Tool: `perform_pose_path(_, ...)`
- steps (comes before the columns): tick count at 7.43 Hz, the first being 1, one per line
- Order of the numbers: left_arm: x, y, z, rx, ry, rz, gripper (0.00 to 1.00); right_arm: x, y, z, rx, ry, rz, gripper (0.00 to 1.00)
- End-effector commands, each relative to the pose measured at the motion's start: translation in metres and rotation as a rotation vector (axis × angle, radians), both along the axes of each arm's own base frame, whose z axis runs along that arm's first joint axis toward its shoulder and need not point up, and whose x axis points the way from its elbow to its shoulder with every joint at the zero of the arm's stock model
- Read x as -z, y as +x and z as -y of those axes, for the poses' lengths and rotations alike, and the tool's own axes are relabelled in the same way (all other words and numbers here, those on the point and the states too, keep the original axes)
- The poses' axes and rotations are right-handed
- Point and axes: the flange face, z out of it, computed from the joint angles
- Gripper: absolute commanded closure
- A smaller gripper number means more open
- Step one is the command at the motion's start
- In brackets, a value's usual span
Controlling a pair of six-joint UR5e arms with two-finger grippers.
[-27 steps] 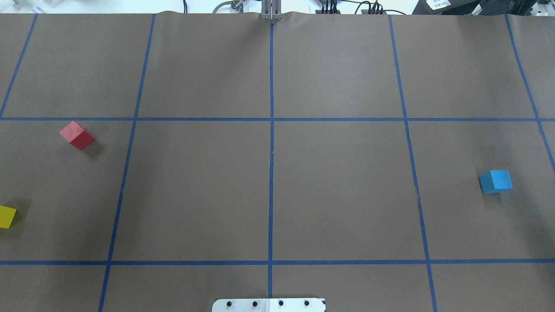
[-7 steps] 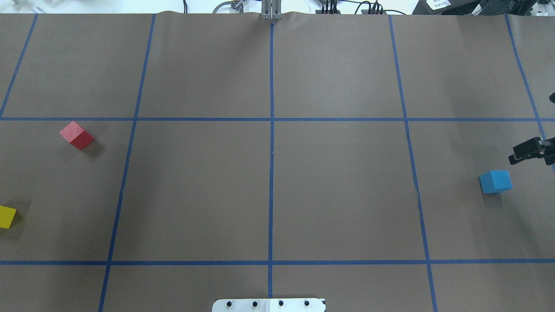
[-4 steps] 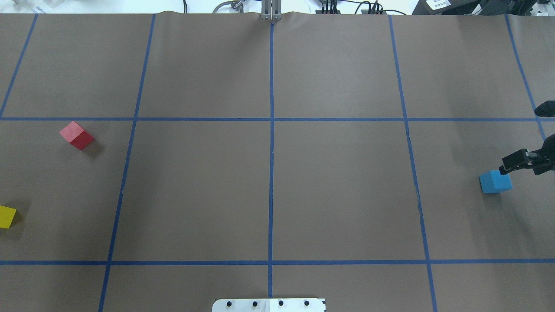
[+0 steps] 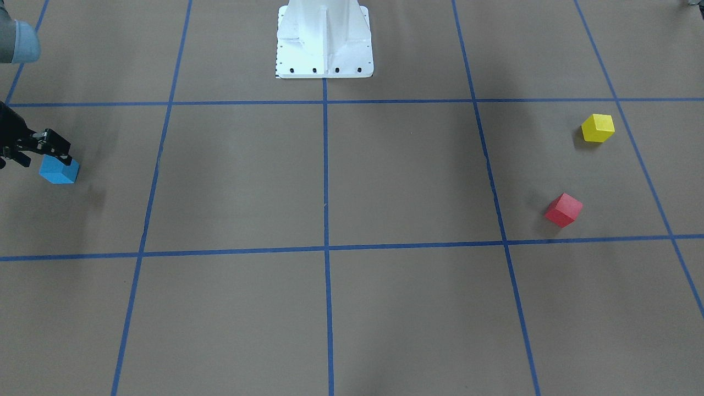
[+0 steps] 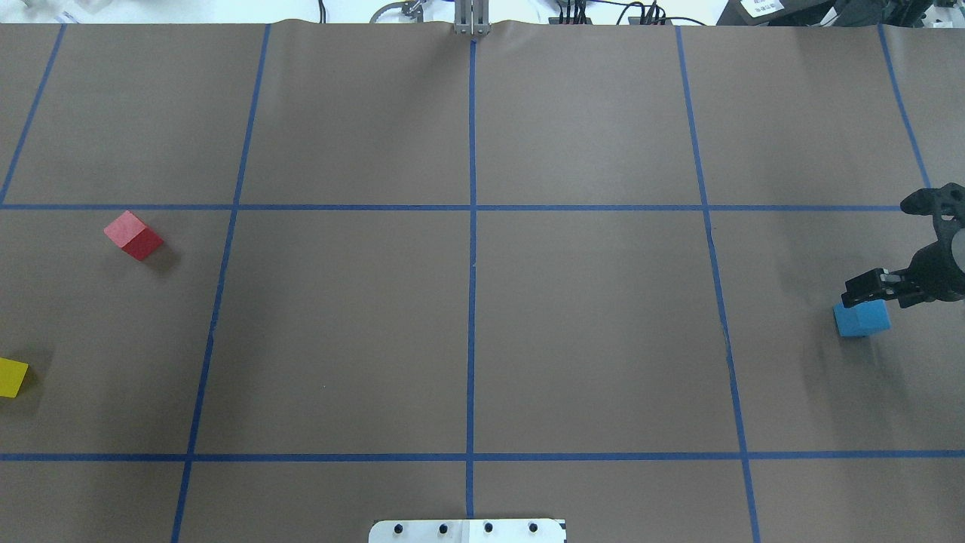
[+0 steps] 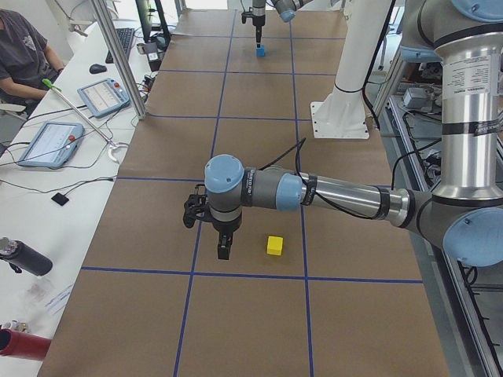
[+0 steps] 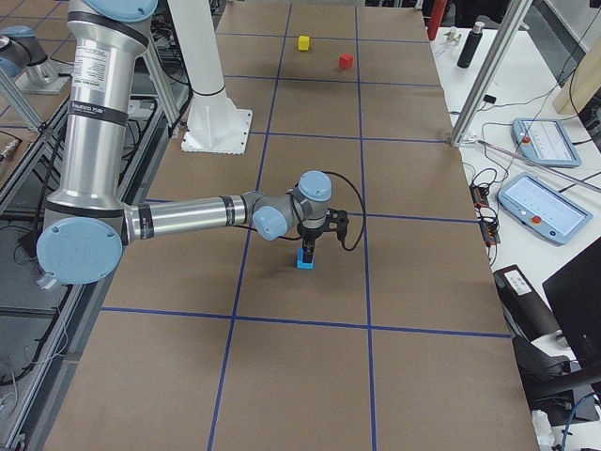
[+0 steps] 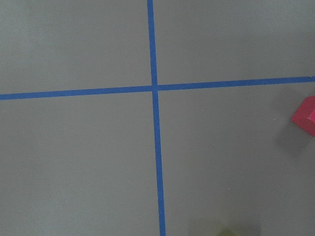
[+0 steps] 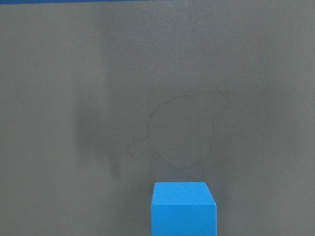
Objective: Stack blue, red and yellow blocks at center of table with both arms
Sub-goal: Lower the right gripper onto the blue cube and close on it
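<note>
Right gripper (image 5: 863, 292) hung just over the blue block (image 5: 862, 320) near the table's right edge; I couldn't tell whether it was clenched or released | left gripper (image 6: 223, 250) hovered near the yellow block (image 6: 274, 245) (side view only, grip unreadable) | red block (image 5: 134, 235) sat separately, far left.

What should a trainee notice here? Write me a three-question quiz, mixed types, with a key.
1. True or false: the blue block rests on the table.
2. Which gripper hangs over it? A left; B right; C neither.
3. How many blocks are stacked on another?
Key: 1 true. 2 B, the right gripper. 3 zero: the red block and the yellow block lie apart.
</note>
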Motion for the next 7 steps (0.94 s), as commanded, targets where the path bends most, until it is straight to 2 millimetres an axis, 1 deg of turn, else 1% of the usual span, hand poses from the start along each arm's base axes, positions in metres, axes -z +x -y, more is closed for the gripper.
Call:
perform_pose_path(1, 0.000, 0.000, 0.000, 0.000, 0.000, 0.000, 0.00, -0.009, -0.005, -0.003, 0.001, 0.001, 0.000, 0.08)
perform_pose_path(2, 0.001, 0.000, 0.000, 0.000, 0.001, 0.000, 0.00, -0.009, -0.003, -0.003, -0.001, -0.002, -0.001, 0.10)
perform_pose_path(5, 0.002, 0.001, 0.001, 0.000, 0.003, 0.000, 0.00, -0.015, -0.005, -0.005, 0.004, -0.012, -0.007, 0.10)
perform_pose_path(7, 0.002, 0.001, 0.001, 0.000, 0.003, 0.000, 0.01, -0.023, -0.009, -0.006, 0.016, -0.022, -0.016, 0.11)
